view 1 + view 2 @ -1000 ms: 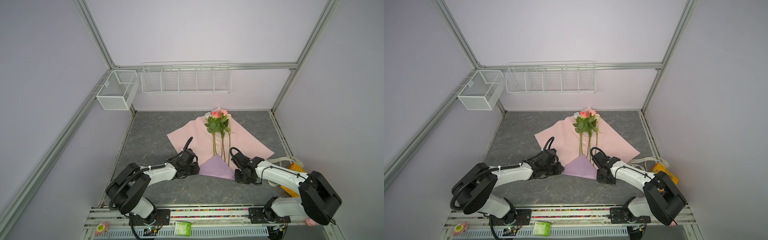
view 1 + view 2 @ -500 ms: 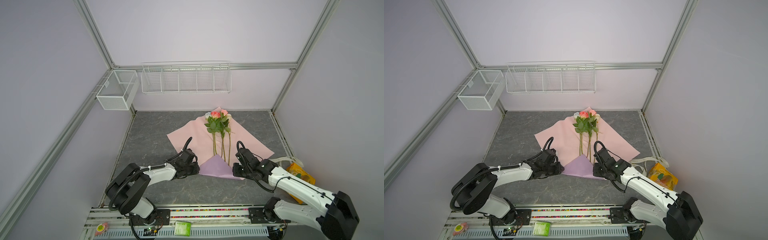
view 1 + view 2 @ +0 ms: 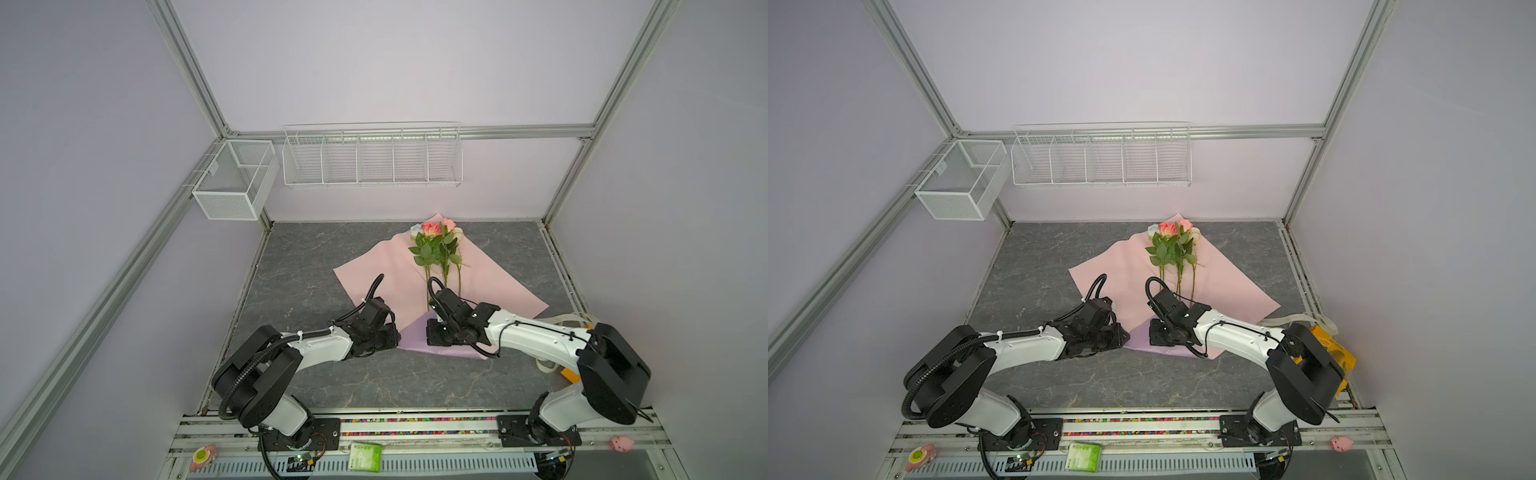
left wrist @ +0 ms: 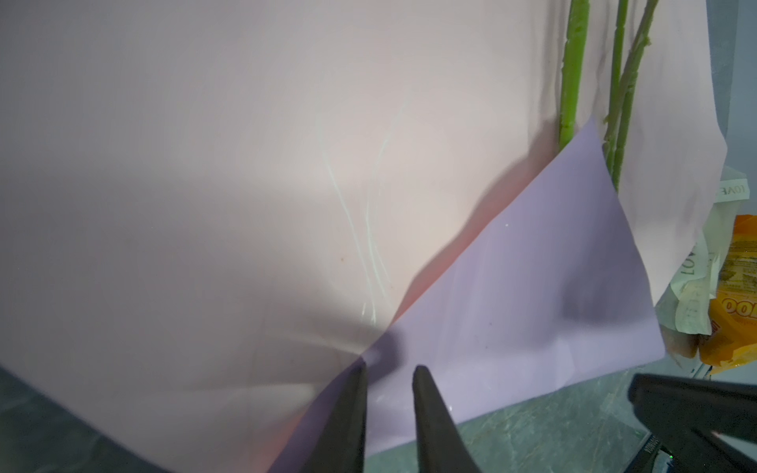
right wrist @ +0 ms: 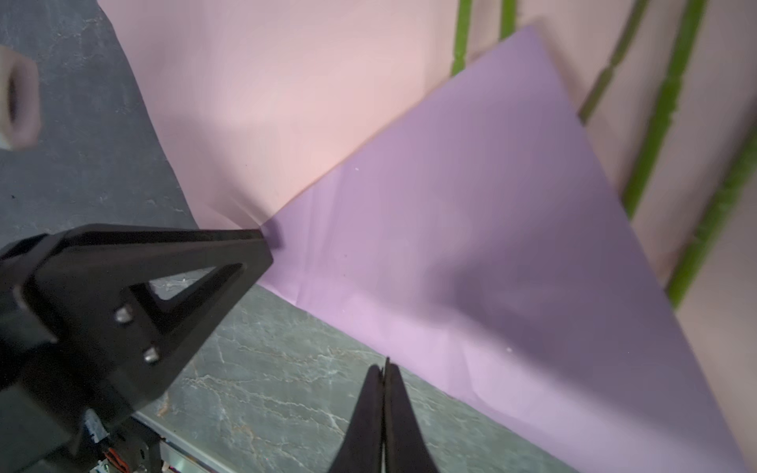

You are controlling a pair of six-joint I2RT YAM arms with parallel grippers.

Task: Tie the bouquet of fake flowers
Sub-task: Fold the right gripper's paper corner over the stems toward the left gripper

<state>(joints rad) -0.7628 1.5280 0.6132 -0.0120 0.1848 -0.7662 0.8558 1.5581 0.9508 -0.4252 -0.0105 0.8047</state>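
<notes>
Wrapping was the step in hand, as I judged it. The bouquet of fake flowers (image 3: 437, 253) lay on the pink paper sheet (image 3: 503, 286) in the middle of the counter (image 3: 307, 270), blooms toward the far wall and bare stems running toward the near edge. The sheet's near corner was folded over the stem ends, its lilac underside showing as a flap (image 3: 413, 338). No tie was on the stems. The cream lettered ribbon (image 4: 692, 262) sat off the sheet's right edge beside an orange packet (image 4: 737, 286).

My left fingers (image 4: 350, 413) stood a little apart with nothing between them, tips at the left end of the fold. The right wrist view showed small creases fanning out from that contact, so I read them as pinning the paper, not gripping it. My right fingers (image 5: 368, 409) were clenched together on nothing, just by the flap's near edge; I could not tell whether they touched it.

To do this well, I would hold the left tips firm on the fold's corner. I would then run the closed right fingers lightly along the crease toward the right, so the flap set flat without dragging the sheet or rolling the stems beneath. The paper looked thin and springy, so lifting either arm too soon could let the flap open. The stems should also lie close together before the sides come in, or the tie would likely sit loose.
</notes>
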